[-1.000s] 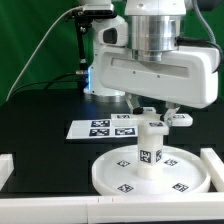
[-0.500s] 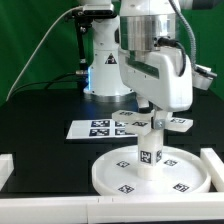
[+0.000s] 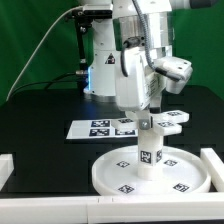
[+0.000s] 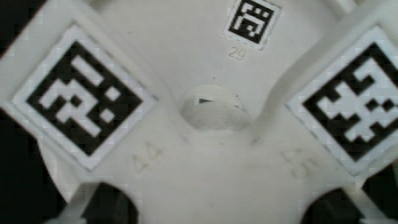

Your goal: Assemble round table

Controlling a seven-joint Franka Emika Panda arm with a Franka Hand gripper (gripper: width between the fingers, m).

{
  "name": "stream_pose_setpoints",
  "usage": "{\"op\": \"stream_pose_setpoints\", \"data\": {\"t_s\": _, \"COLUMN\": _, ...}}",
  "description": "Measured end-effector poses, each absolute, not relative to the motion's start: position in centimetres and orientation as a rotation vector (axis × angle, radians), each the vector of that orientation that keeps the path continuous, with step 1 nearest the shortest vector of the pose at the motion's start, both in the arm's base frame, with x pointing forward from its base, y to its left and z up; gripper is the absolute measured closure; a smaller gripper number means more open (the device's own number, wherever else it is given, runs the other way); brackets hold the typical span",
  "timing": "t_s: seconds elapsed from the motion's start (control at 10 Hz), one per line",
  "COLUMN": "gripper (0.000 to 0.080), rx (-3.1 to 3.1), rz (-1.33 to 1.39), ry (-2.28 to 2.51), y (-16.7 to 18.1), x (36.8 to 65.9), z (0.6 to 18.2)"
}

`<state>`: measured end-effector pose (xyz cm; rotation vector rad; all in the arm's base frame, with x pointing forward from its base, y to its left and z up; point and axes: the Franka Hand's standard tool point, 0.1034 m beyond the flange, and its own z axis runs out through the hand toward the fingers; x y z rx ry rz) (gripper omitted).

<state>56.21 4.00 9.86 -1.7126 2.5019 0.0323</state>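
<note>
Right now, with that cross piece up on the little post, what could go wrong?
1. The cross-shaped base sits atop the short leg and juts out on both sides, so it might tip or sit crooked.
2. The leg stands upright on the round disc; a sideways push could perhaps knock it over.
3. The wrist view does not show whether the jaws are closed, so a slip is possible.

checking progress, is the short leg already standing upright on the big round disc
Yes, the leg stands upright at the middle of the disc.
</note>
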Motion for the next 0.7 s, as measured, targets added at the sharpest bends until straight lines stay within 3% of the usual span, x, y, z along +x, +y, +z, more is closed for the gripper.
{"op": "stream_pose_setpoints", "data": {"t_s": 0.1, "gripper": 0.0228, "rx": -1.762, "rz": 0.030, "ry": 2.467, "y": 4.0, "x": 56.2, "z": 9.8}}
{"op": "stream_pose_setpoints", "data": {"t_s": 0.2, "gripper": 0.0174, "rx": -1.830, "rz": 0.033, "ry": 2.413, "y": 4.1, "x": 56.4, "z": 10.2}}
{"op": "stream_pose_setpoints", "data": {"t_s": 0.5, "gripper": 0.0155, "rx": -2.111, "rz": -0.022, "ry": 2.104, "y": 3.6, "x": 57.5, "z": 12.8}}
{"op": "stream_pose_setpoints", "data": {"t_s": 0.7, "gripper": 0.0150, "rx": -2.445, "rz": -0.076, "ry": 1.699, "y": 3.5, "x": 57.8, "z": 13.3}}
